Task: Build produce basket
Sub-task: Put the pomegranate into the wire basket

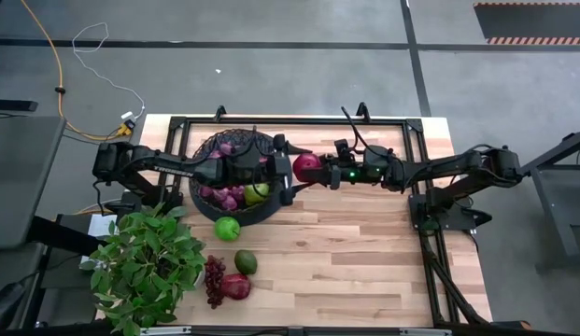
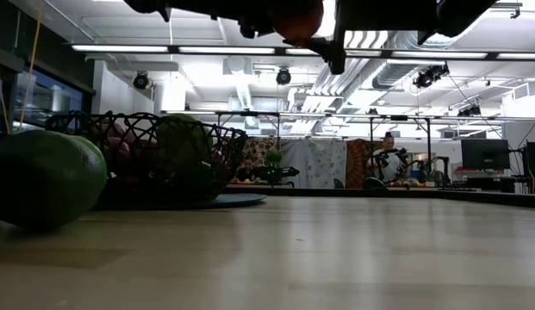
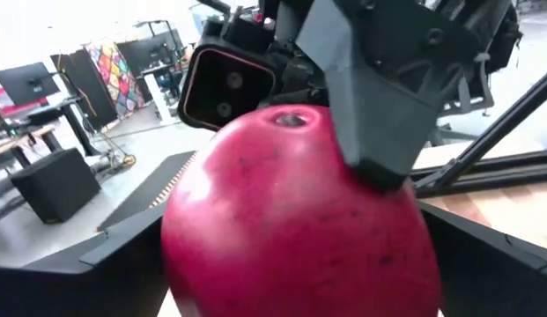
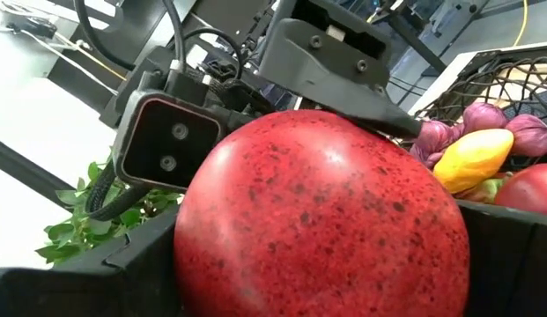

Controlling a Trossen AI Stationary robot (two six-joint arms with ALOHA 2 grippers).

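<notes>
The left gripper (image 1: 288,177) reaches across the basket (image 1: 198,191), fingers spread wide around the red pomegranate (image 1: 307,166) just beside the rim. The right gripper (image 1: 319,172) clamps that fruit. Release before the left closes, seemingly not yet gripping, risks dropping it outside.

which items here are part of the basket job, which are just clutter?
Job: basket; pomegranate between left claw and right claw; green apple; avocado; grapes; second pomegranate.
Clutter: potted plant; yellow cable.
</notes>
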